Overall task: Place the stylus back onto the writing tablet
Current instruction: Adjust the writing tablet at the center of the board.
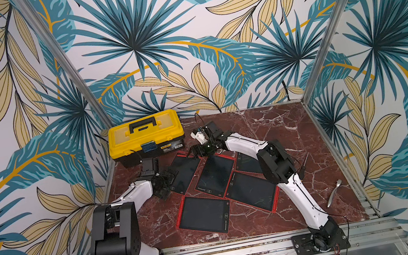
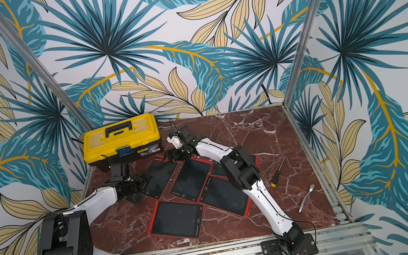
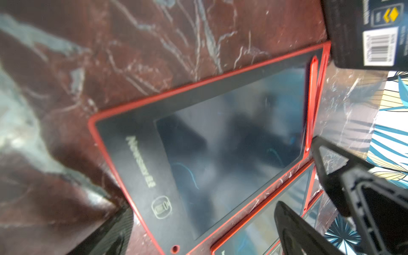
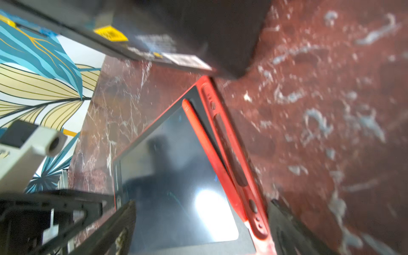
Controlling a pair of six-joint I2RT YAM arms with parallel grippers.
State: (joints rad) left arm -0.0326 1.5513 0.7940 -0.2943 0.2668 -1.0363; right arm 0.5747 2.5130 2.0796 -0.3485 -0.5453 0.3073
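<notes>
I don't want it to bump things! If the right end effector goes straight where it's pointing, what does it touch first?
Probably the writing tablet screen, right beside the red stylus lying slanted by its slot. The toolbox sits beyond. Depth is unclear.

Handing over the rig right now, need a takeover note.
Left gripper: open, empty.
Right gripper: open, straddling the red plastic stylus, not gripping.
Stylus: lies on the red-framed black writing tablet nearest the yellow toolbox, angled away from its edge slot.
Done: stylus is on the tablet.
Left: probably press it into the slot, then back off.
</notes>
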